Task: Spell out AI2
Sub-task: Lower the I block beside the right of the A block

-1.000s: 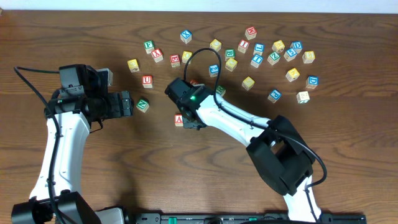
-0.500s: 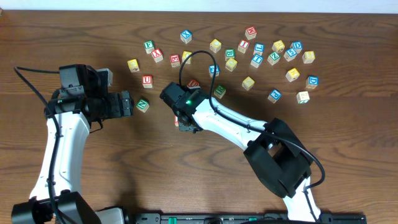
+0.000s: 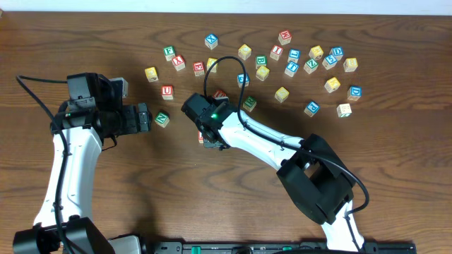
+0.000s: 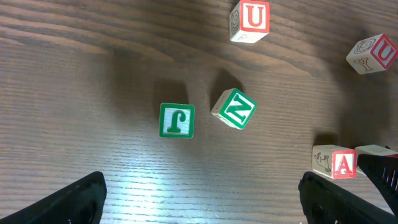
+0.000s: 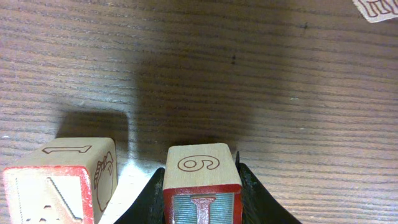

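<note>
Left gripper (image 4: 199,185): jaws spread wide with nothing between them, hanging over bare table (image 3: 176,204) on the left side.
Green J block (image 4: 176,120): lies flat on the wood just ahead of the left gripper's open jaws.
Green tilted block (image 4: 234,108): just right of the J block and apart from it, turned at an angle; its letter reads as N or Z.
U block (image 4: 250,17): red letter, farther from the left gripper than the green pair, standing alone.
A block (image 4: 334,163): red A, near the middle of the table and right of the green blocks; from overhead the right gripper largely covers it.
I block (image 5: 202,180): red I, just beside the A block on its right, with a thin strip of table showing between them; whether it rests on the wood I cannot tell.
Right gripper (image 5: 201,198): clenched on the I block, one finger against each side.
Scattered blocks (image 3: 332,84): a loose spread across the far right of the table, well apart from the A and I.
2 block: too small to pick out in that spread.
</note>
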You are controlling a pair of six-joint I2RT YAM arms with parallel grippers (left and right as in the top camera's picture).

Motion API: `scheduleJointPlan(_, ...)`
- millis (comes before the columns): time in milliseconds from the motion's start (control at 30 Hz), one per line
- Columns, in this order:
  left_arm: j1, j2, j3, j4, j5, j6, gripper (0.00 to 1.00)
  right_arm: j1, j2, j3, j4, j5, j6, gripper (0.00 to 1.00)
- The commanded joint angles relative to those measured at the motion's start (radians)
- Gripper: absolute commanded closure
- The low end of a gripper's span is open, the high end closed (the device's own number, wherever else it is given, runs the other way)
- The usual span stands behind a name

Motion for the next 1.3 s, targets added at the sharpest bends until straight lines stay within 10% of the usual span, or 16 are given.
scheduleJointPlan(0,0.003,-0.013,0.02,-0.003,0.011,0.021,0.03,0.005,-0.004,-0.01,0.001,0.031,0.017,0.93)
scheduleJointPlan(1267,0.003,-0.011,0.02,-0.003,0.012,0.021,0.03,0.005,-0.004,-0.01,-0.004,0.029,0.017,0.61)
